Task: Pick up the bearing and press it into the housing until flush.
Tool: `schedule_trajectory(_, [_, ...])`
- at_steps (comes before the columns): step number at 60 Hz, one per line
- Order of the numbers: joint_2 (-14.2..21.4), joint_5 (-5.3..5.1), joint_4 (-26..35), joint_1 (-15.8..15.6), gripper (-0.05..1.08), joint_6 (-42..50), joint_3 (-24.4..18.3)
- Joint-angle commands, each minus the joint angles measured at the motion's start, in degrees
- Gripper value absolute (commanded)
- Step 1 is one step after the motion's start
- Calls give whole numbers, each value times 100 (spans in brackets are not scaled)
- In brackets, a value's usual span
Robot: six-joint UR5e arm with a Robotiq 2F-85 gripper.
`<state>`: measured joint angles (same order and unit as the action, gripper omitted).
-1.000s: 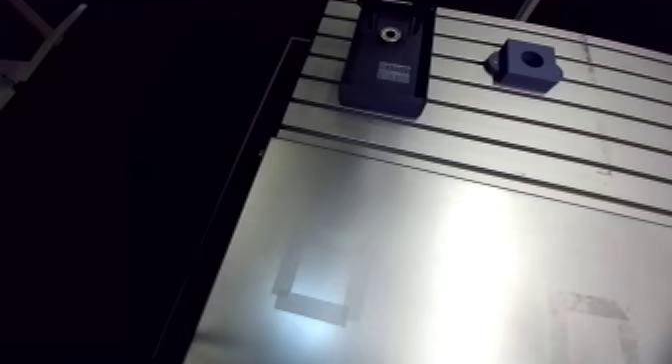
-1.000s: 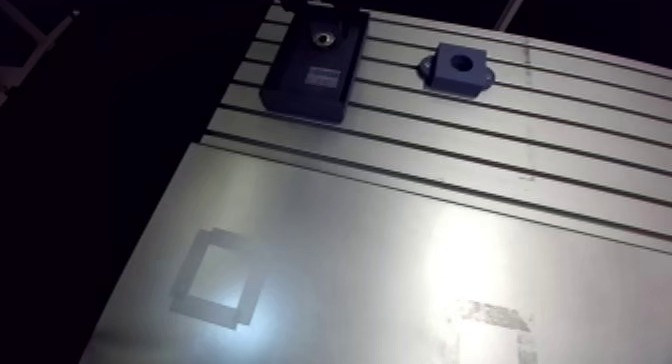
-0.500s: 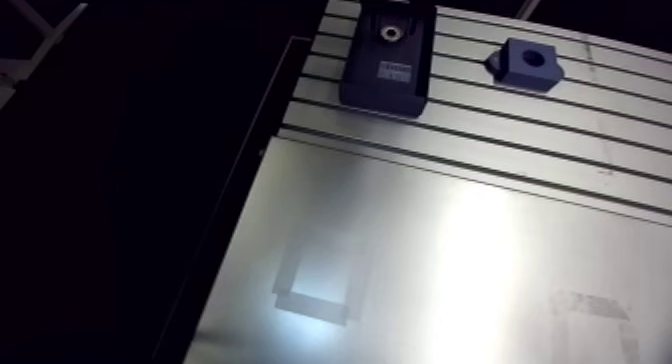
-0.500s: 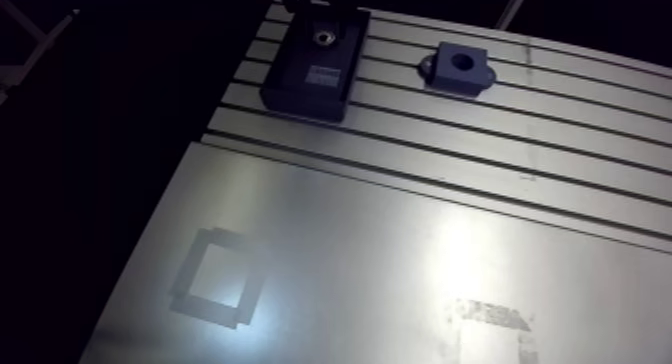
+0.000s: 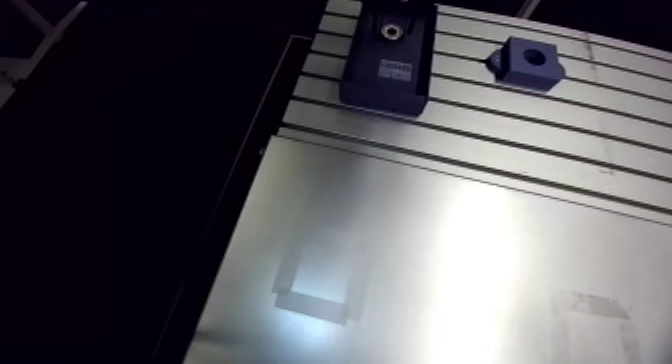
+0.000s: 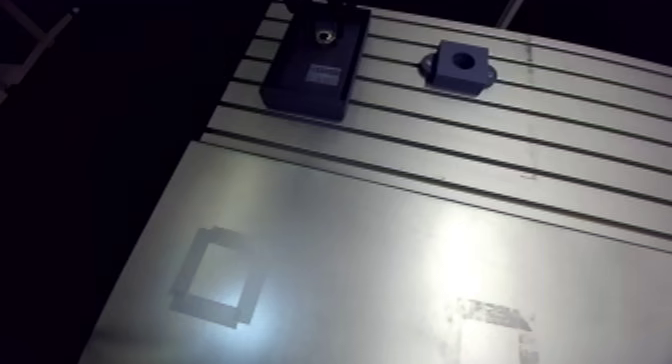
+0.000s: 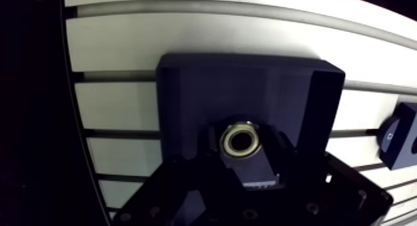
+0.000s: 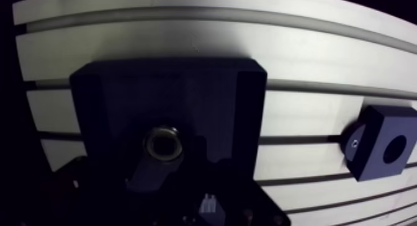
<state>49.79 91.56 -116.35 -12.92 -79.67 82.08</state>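
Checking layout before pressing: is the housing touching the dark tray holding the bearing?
Apart. The arm view shows bare slotted table between the housing and the tray.

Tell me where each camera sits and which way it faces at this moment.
Wrist view: mounted on the wrist, looking down onto the bearing seated in its dark holder; the gripper shows as a dark mass along the near edge.
Arm view: mounted on the arm's upper link, looking down across the slotted table at the holder and the blue housing; of the robot, at most a dark sliver at the top edge.
Shared by both: bearing, holder, housing, table slots.
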Motion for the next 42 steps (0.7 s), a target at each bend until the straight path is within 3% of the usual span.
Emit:
schedule_trajectory(1, [-1,5,-7,0,54,0,-11])
schedule_trajectory(42, [-28,-3,-7,8,60,0,-30])
